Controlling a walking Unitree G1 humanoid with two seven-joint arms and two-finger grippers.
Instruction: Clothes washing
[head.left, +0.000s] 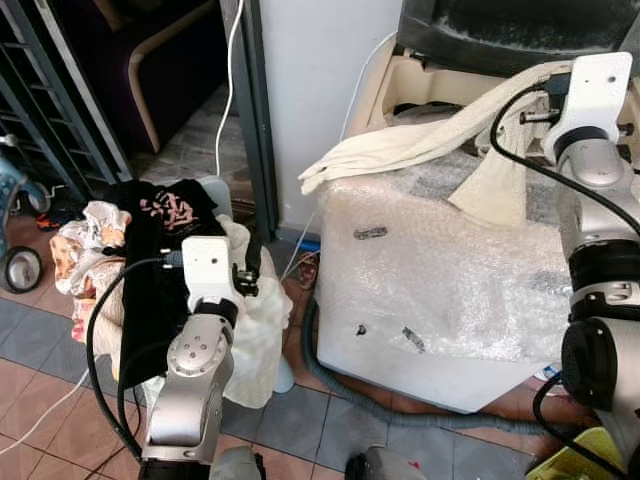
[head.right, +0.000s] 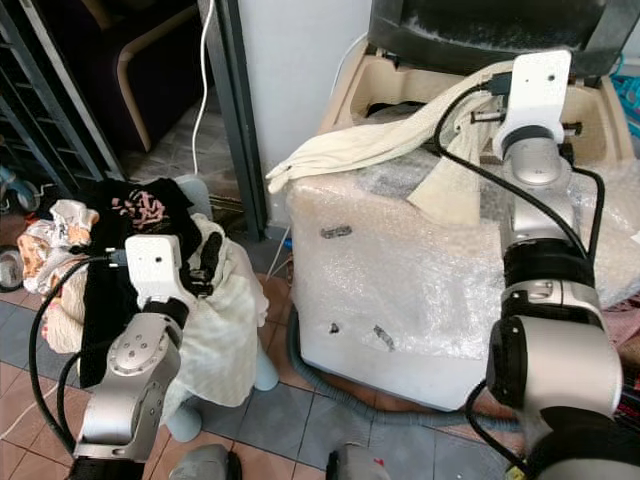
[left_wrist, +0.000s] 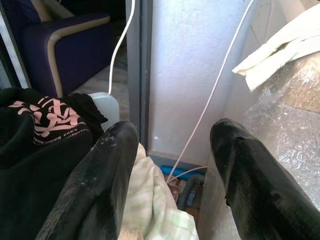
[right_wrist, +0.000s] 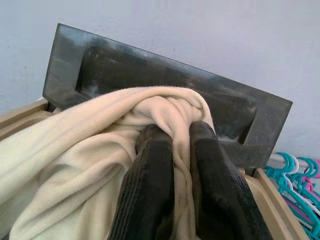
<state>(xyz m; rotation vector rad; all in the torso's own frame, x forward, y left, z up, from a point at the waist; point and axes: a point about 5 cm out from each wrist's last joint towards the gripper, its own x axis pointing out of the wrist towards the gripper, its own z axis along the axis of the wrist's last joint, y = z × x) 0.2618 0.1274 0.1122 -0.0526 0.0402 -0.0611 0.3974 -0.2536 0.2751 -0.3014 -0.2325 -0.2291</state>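
Fingers (right_wrist: 172, 165) pinching cream garment (right_wrist: 75, 165)

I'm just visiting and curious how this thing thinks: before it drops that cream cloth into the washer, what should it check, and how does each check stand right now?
1. Grip on the cream garment: ok. The right gripper has its jaws shut on a fold of it.
2. Washing machine lid: ok, it stands raised behind the cloth.
3. Garment fully over the opening: not ok. One end hangs out over the bubble-wrapped front and off the machine's corner.
4. Space inside the tub: cannot tell, the cloth hides it.
5. Left gripper: ok, jaws open, holding nothing, over the laundry pile.
6. White cable beside the machine: ok, apart from both arms.
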